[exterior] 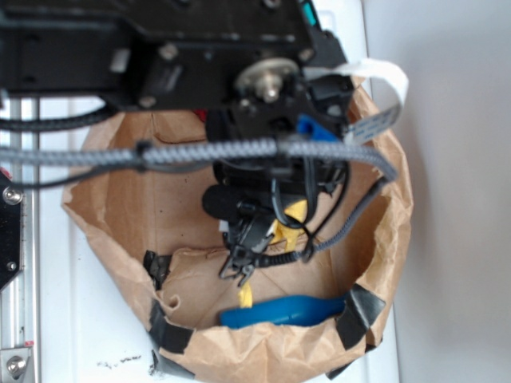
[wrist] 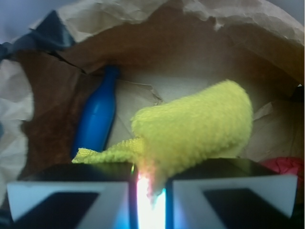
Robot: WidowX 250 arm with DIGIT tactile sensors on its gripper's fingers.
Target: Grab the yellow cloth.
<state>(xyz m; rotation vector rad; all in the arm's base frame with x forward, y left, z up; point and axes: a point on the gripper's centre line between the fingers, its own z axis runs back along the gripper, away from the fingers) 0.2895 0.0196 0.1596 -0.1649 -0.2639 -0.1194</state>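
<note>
We work inside the crumpled brown paper bag [wrist: 43, 119], where our black gripper [wrist: 150, 191] has its fingers pressed together on the fuzzy yellow cloth [wrist: 195, 129], which drapes from the pinch; the blue plastic bottle [wrist: 97, 119] lies beside it.

We see white table [exterior: 96, 335] under brown paper bag [exterior: 120, 199]. Plain pale wall [exterior: 455, 159] right of bag. Metal rail [exterior: 20, 319] left of bag. Soft even light.
</note>
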